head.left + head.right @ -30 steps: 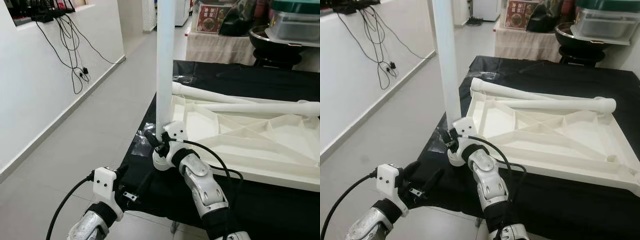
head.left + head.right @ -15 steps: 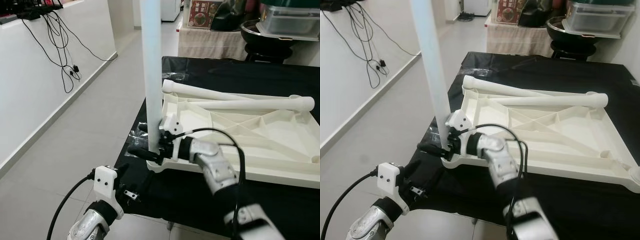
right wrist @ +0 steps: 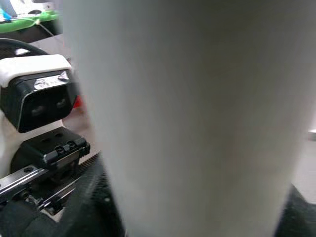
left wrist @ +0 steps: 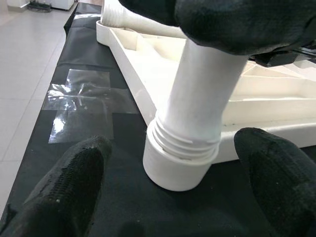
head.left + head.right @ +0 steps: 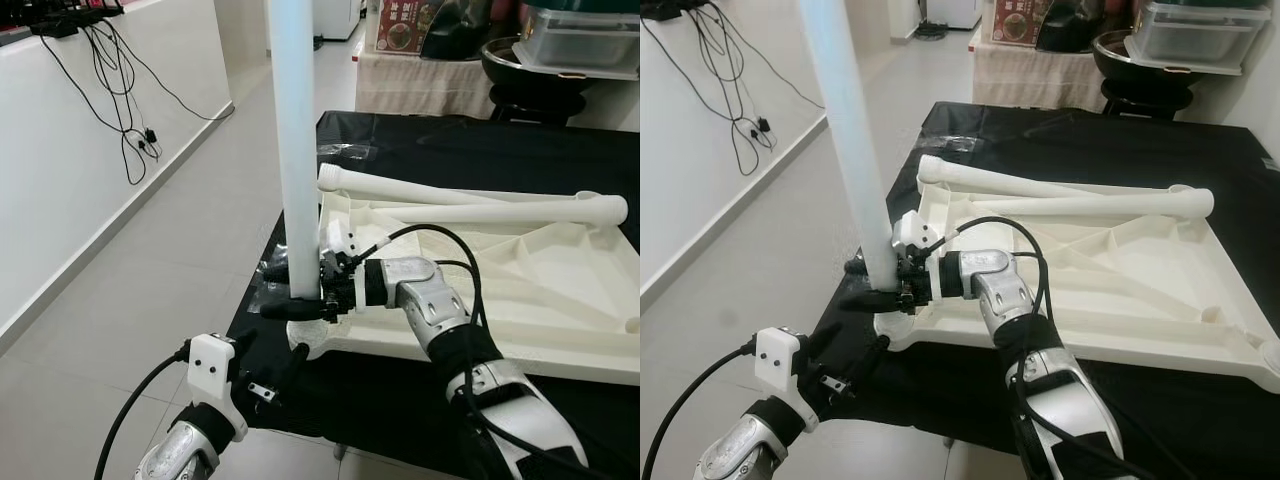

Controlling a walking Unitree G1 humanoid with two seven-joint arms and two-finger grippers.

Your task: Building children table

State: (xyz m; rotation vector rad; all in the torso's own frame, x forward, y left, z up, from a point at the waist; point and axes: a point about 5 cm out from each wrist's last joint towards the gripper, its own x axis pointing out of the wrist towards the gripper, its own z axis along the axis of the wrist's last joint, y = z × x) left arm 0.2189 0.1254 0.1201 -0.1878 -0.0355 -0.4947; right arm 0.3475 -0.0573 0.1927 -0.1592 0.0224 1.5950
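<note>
Your right gripper (image 5: 300,308) is clenched on the upright leg (image 5: 293,150); keep it vertical while twisting into the tabletop (image 5: 560,290) corner socket (image 4: 175,170). Left gripper (image 4: 173,197) is open.

White table leg (image 5: 295,150) stands upright in upturned tabletop (image 5: 520,290) corner socket.

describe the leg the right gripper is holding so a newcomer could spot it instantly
On the black-covered table lies an upturned white tabletop. At its near-left corner socket stands the white leg, held by the right gripper. It alone is upright; two other legs lie flat.
</note>
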